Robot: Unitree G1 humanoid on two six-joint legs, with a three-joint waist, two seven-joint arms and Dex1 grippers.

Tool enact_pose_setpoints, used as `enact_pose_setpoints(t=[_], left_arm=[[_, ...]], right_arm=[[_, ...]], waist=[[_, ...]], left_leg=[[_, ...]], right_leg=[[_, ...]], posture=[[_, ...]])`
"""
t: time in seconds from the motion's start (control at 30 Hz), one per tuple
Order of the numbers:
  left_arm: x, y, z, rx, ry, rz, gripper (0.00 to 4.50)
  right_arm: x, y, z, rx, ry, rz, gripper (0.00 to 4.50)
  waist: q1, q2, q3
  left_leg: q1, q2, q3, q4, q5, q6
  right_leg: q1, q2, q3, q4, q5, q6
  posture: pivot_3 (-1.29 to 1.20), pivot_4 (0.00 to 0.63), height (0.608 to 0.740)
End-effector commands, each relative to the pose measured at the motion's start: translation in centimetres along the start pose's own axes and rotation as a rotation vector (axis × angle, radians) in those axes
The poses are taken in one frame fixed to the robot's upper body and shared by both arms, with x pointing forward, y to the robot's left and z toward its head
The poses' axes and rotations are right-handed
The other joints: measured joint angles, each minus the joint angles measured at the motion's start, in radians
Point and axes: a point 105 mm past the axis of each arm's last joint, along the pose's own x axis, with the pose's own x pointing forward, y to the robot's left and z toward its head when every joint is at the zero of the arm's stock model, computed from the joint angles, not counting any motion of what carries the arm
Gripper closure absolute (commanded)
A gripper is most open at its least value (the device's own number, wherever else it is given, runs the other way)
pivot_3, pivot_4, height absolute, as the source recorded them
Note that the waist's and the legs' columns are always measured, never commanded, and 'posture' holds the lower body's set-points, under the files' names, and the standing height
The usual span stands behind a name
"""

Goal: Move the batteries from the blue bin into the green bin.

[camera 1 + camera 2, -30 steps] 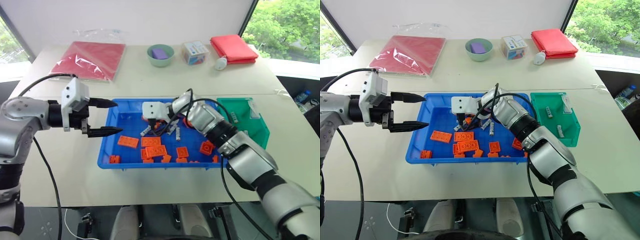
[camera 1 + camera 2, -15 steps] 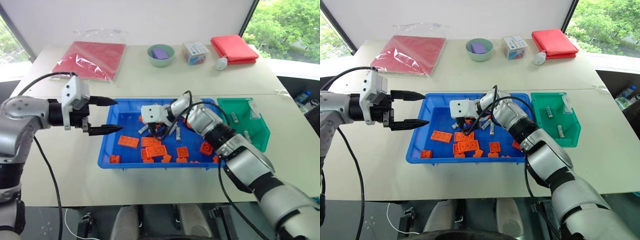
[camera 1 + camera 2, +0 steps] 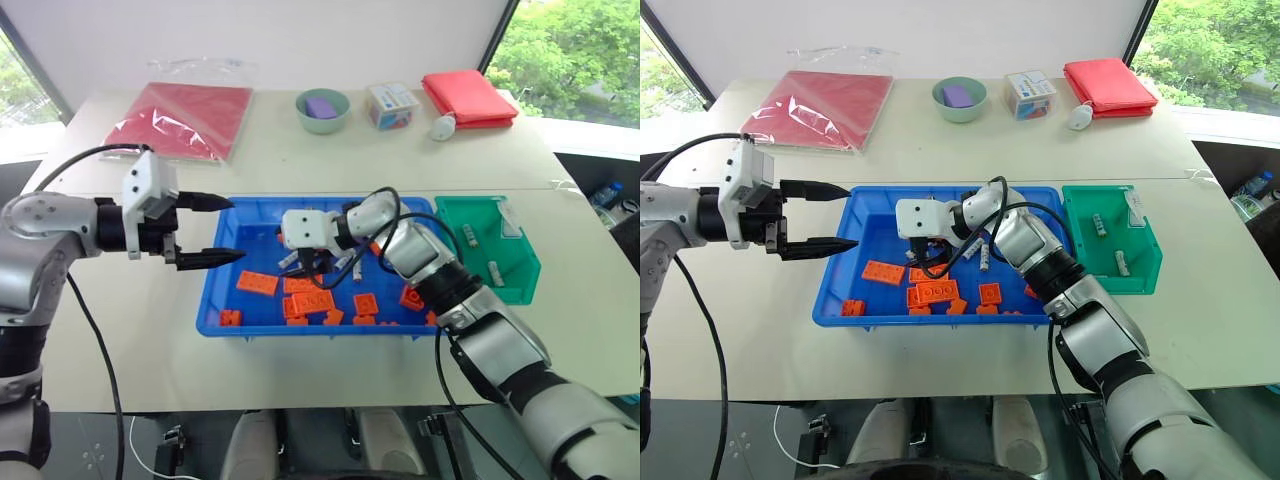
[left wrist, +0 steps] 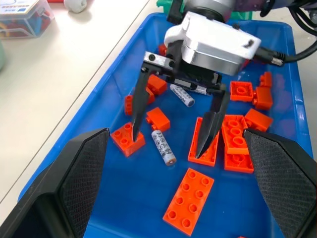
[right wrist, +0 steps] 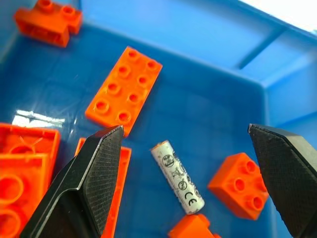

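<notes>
Right pincer (image 4: 174,139), released (nothing held), straddles a small silver-grey cylindrical battery (image 5: 177,177) in the shallow bright-blue plastic bin (image 3: 225,265); best lowered centred, clear of bricks.

far side of the worktop (image 3: 300,160) has a red bagged sheet (image 3: 182,118), pale green bowl (image 3: 322,109), clear box (image 3: 391,105), folded red cloth (image 3: 468,97).

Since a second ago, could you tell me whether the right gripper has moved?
Yes. The right gripper, open, has shifted slightly toward the near rim of the blue bin, over a battery.
</notes>
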Motion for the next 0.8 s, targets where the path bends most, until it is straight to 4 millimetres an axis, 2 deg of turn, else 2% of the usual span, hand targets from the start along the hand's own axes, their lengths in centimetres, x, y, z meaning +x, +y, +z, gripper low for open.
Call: enact_pose_setpoints(t=[0.03,0.37,0.5,0.6,0.67,0.8], left_arm=[[-0.5,-0.4,0.9,0.047,0.007,-0.015,0.0],[-0.9,-1.3,0.3,0.043,0.037,-0.034,0.0],[-1.1,-1.3,0.3,0.039,0.036,-0.02,0.0],[-1.3,-1.3,0.0,0.03,0.045,-0.018,0.0],[-1.3,-1.4,-0.2,0.024,0.049,-0.022,0.0],[-1.2,-1.7,-0.6,0.02,0.057,-0.035,0.0]], right_arm=[[0.2,-0.7,0.0,-0.042,0.01,-0.004,0.37],[0.9,-1.2,-1.7,-0.047,0.05,0.04,0.37],[0.0,-1.5,0.3,0.076,-0.049,0.097,0.37],[-1.2,-1.3,1.9,0.069,-0.094,0.168,0.37],[-1.6,-1.5,2.1,0.034,-0.088,0.179,0.37],[-1.5,-2.6,1.1,-0.036,-0.039,0.14,0.37]], waist=[[-0.001,0.0,0.0],[0.0,0.0,0.0],[0.0,0.0,0.0],[0.0,0.0,0.0],[-0.001,0.0,0.0],[-0.001,0.0,0.0]], left_leg=[[0.0,0.0,0.0,0.0,0.0,0.0],[0.0,0.0,0.0,0.0,0.0,0.0],[0.0,0.0,0.0,0.0,0.0,0.0],[0.0,0.0,-0.001,0.0,0.0,0.0],[0.0,0.0,-0.001,0.0,0.0,0.0],[0.001,0.0,-0.001,0.0,0.0,0.0]], right_leg=[[0.0,0.0,0.0,0.0,0.0,0.0],[0.0,0.0,0.0,0.0,0.0,0.0],[0.0,0.0,0.0,0.0,0.0,0.0],[0.0,0.0,0.0,0.0,0.0,0.0],[0.0,0.0,0.0,0.0,0.0,0.0],[0.0,0.0,0.0,0.0,0.0,0.0]], posture=[[0.0,0.15,0.736],[0.0,0.15,0.736],[0.0,0.15,0.736],[0.0,0.15,0.736],[0.0,0.15,0.736],[0.0,0.15,0.736]])
